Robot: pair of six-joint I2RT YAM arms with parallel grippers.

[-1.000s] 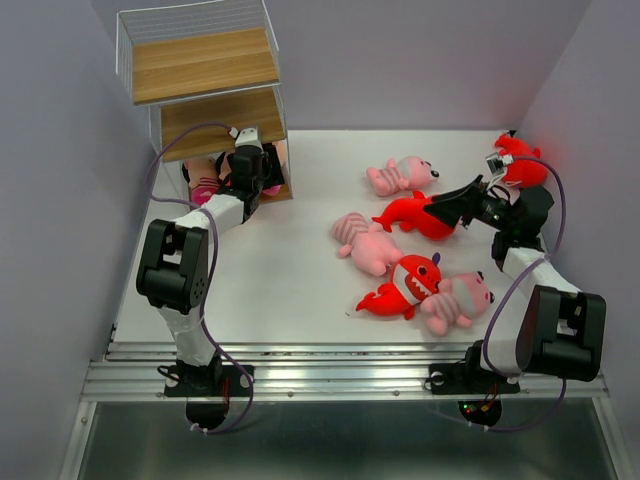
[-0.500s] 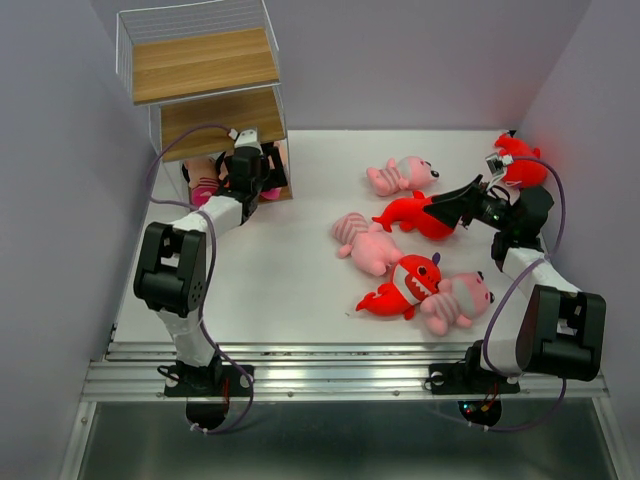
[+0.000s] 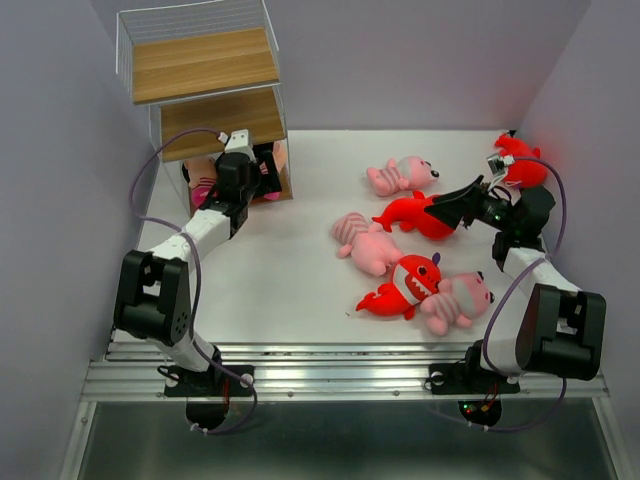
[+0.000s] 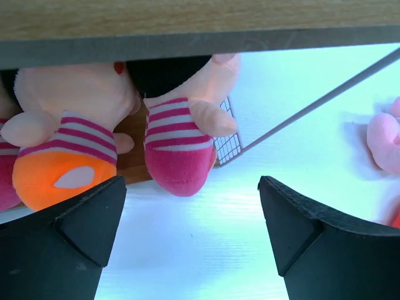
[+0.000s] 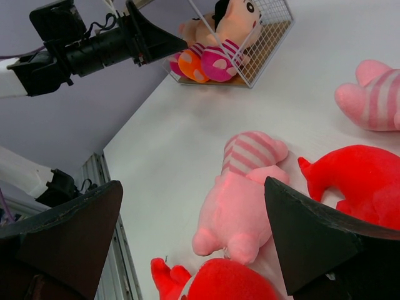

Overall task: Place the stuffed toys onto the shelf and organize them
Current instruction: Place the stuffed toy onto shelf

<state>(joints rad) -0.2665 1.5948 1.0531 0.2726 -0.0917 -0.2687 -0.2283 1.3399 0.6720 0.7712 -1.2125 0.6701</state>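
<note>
The shelf (image 3: 205, 65) stands at the back left. On its bottom tier lie striped dolls (image 3: 205, 182). In the left wrist view one doll has an orange foot (image 4: 62, 156) and another a pink foot (image 4: 181, 150), both under the wooden board (image 4: 200, 25). My left gripper (image 3: 243, 168) (image 4: 190, 209) is open just in front of them and holds nothing. My right gripper (image 3: 440, 205) (image 5: 194, 225) is open above a red shark (image 3: 415, 217) and a pink striped animal (image 3: 367, 243) (image 5: 244, 200), touching neither.
More toys lie on the white table: a pink animal (image 3: 400, 176), a shark (image 3: 405, 285) beside a pink animal (image 3: 457, 300), and a shark (image 3: 520, 160) at the far right. Purple walls close in on both sides. The shelf's wire frame (image 4: 325, 100) stands right of the dolls.
My left gripper has opened wide and drawn back a little from the bottom tier, and the pink-footed doll stays there. The left elbow has swung left. The right arm has not moved.
</note>
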